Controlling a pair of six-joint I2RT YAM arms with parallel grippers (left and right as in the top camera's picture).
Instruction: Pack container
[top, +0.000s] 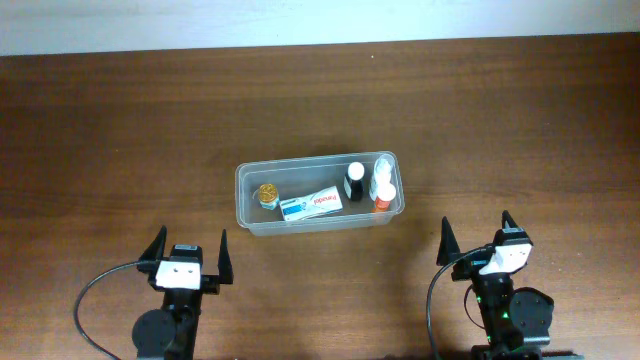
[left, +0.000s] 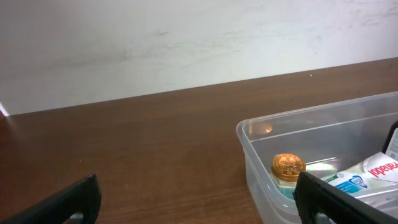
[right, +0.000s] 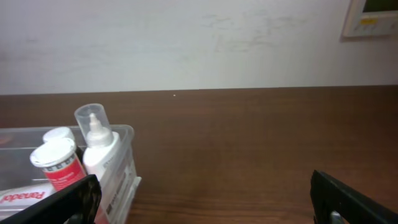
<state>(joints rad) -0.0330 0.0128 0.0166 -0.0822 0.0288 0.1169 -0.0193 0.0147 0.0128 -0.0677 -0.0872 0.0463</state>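
The clear plastic container (top: 244, 180) stands in the middle of the table. Inside it lie a gold-lidded jar (top: 267, 193), a white box (top: 310, 206), a black bottle (top: 354, 182), a white bottle (top: 384, 172) and a red-and-white bottle (top: 381, 197). My left gripper (top: 188, 255) is open and empty, near the front edge, left of the container. My right gripper (top: 478, 240) is open and empty, right of the container. The left wrist view shows the container's left end (left: 249, 149) with the jar (left: 288, 167). The right wrist view shows its right end (right: 124, 174) with the white bottle (right: 99, 149).
The table is dark brown wood (top: 120, 130). A white wall (left: 186, 37) rises behind its far edge. A wall panel (right: 373, 15) shows at the top right of the right wrist view.
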